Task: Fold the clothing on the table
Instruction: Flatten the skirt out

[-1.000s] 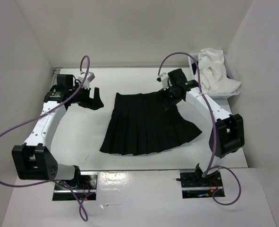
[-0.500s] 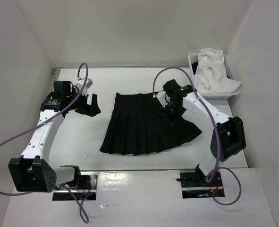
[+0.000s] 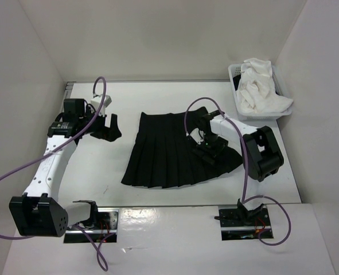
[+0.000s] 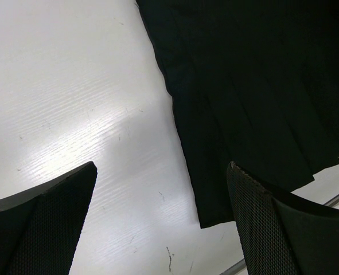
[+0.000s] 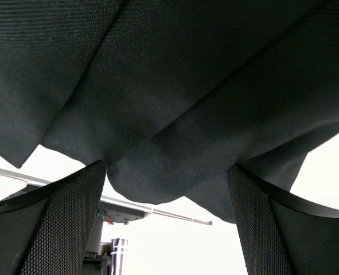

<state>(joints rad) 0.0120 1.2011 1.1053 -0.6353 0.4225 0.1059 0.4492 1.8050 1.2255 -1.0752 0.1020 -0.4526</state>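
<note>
Presumably soft, light and limp, the skirt (image 3: 164, 153) wants pinching at a hem corner; we see left fingers (image 4: 43, 229) and right fingers (image 5: 49, 229) spread.

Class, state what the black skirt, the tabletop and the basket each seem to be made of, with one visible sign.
Skirt: matte woven cloth, fine weave showing, soft folds. Tabletop: smooth white laminate or painted board, faint sheen. Basket: white, probably plastic, thin rigid walls.

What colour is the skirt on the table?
The skirt is plain black, pleated; the top external view shows it best.
</note>
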